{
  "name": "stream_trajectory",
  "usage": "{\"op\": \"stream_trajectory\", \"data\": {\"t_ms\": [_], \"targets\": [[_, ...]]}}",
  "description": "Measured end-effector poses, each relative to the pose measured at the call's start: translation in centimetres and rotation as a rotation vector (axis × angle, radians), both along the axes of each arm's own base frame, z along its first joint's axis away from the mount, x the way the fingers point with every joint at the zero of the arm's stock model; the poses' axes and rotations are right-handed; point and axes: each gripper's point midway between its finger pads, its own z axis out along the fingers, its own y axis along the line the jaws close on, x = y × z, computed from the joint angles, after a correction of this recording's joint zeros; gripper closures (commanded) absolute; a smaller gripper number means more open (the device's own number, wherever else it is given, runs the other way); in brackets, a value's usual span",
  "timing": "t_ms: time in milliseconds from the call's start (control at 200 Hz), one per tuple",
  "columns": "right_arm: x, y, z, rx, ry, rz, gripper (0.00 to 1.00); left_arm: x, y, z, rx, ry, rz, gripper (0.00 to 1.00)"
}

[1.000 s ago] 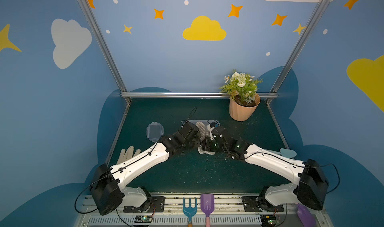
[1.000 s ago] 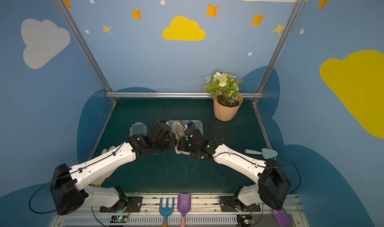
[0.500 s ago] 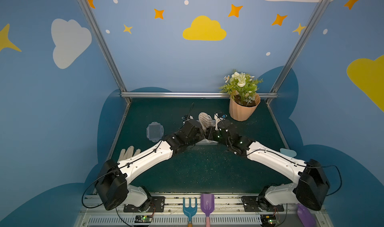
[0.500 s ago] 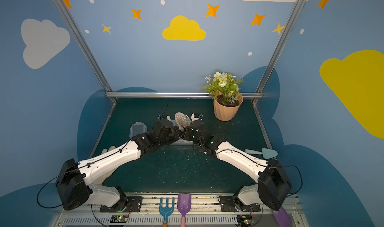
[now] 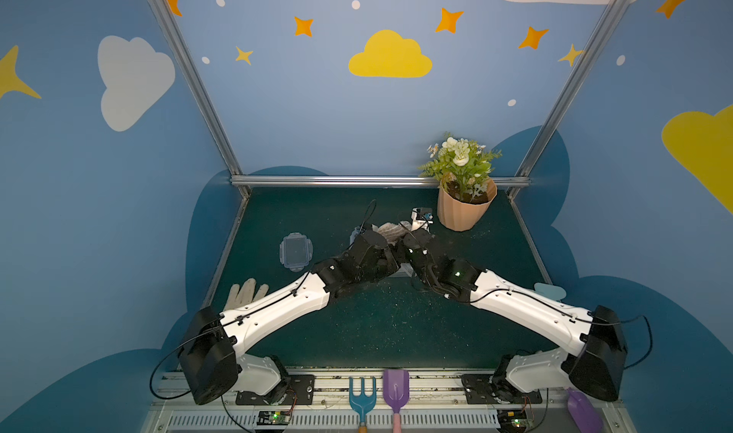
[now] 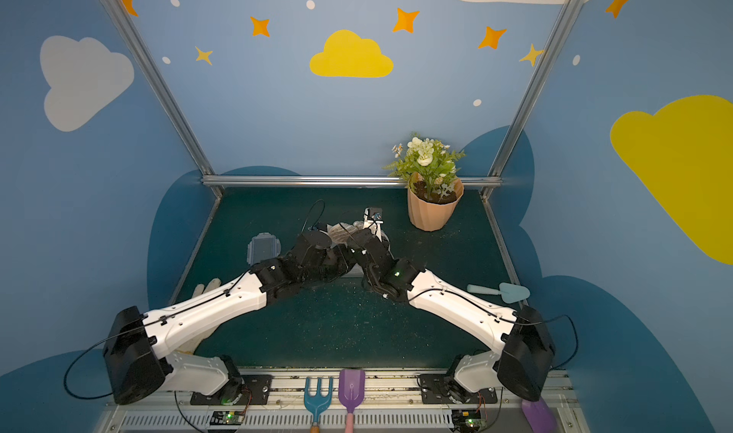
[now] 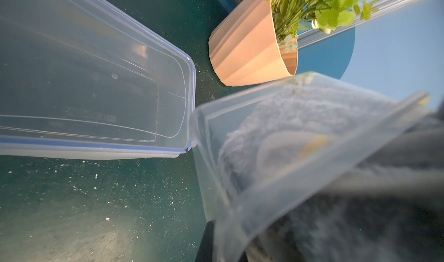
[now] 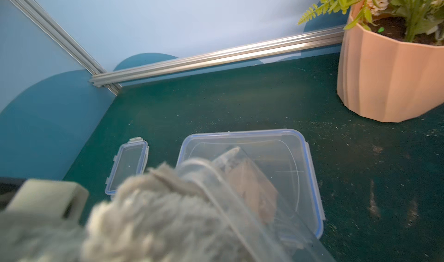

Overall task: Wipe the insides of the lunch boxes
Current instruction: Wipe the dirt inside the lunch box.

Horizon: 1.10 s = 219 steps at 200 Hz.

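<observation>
- Dark green tabletop (image 5: 357, 332), blue cloud-painted walls; both arms meet near the plant pot (image 5: 466, 209).
- Left gripper (image 5: 386, 254) is clamped on the lunch box (image 7: 240, 181), held above the tabletop near the pot.
- Right gripper (image 5: 410, 240) is clenched on the grey cloth (image 8: 156, 212) stuffed inside.
- Best, I judge: brace the box, sweep corners and walls.
- Box tilted, mouth facing the right gripper; long axis seemingly toward the pot.

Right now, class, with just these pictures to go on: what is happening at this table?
Two robot arms meet over the middle of the table. The left pincer holds the small lunch box tilted up, while the right pincer holds a grey cloth pressed inside it. The large lunch box sits open on the table close by, and a small lid lies flat off to one side.
</observation>
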Motion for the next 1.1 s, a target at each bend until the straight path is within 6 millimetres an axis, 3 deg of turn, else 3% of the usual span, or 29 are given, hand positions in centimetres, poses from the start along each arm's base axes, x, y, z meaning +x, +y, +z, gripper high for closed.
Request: {"op": "stream_trajectory", "data": {"t_ms": [205,370,561,871,1096], "targets": [[-2.8,-2.1,-3.0,-0.125,0.138,-0.008,1.00,0.7,2.2,0.8,0.061,-0.040,0.013,0.95],[-4.6,-1.9,-4.4,-0.078,0.217,0.047,1.00,0.1,2.5,0.1,0.094,-0.020,-0.032,0.95],[-6.4,-0.4,-5.8,0.096,0.272,0.154,1.00,-0.7,3.0,-1.3,0.127,0.040,-0.059,0.95],[-3.9,3.3,-4.4,0.379,0.313,0.266,1.00,0.4,3.7,-1.2,0.112,0.045,0.024,0.95],[-1.0,4.2,-2.7,0.587,0.323,0.321,1.00,1.2,3.7,-1.0,0.074,0.028,0.091,0.95]]}}
